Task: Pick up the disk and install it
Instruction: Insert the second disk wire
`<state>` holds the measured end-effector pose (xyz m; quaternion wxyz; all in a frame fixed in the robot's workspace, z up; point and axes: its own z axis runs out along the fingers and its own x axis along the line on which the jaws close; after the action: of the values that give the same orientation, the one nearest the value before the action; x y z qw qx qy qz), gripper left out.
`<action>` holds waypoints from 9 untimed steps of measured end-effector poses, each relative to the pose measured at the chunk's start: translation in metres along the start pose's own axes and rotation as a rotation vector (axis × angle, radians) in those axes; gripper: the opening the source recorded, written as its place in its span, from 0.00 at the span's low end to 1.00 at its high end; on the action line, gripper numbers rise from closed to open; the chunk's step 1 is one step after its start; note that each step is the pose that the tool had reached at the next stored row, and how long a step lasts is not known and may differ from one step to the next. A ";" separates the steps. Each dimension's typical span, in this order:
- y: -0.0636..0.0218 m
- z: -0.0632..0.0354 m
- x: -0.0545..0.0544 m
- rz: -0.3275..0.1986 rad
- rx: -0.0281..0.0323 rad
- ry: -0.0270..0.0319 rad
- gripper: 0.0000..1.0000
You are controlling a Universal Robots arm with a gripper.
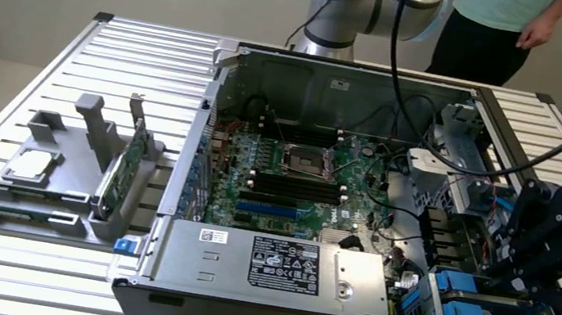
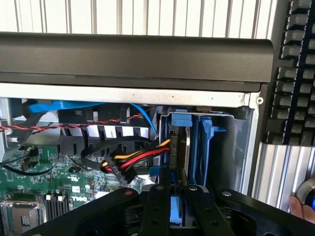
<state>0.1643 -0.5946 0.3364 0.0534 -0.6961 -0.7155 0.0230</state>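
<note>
Disk (image 2: 178, 209) stands on edge, clamped in the tool (image 2: 177, 206), down in the blue-railed bay (image 2: 206, 147), long axis pointing in.

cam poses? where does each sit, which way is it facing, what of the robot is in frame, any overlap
Exterior view: off the arm, raised, angled down into the open computer case; arm and gripper at its right, over the blue drive bay.
Wrist view: on the wrist, facing past the gripper into the same blue drive bay.
Shared: gripper, drive bay, motherboard.
</note>
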 end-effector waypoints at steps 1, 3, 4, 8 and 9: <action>0.0000 -0.0001 -0.001 -0.001 -0.0001 0.0041 0.17; 0.0000 -0.0001 -0.002 -0.002 -0.0005 0.0124 0.18; 0.0000 -0.0003 -0.002 -0.003 -0.0004 0.0169 0.18; -0.0005 -0.0029 -0.004 -0.005 -0.0005 0.0274 0.37; -0.0010 -0.0039 -0.004 -0.007 -0.0005 0.0287 0.37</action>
<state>0.1639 -0.5988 0.3402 0.0635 -0.6939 -0.7171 0.0126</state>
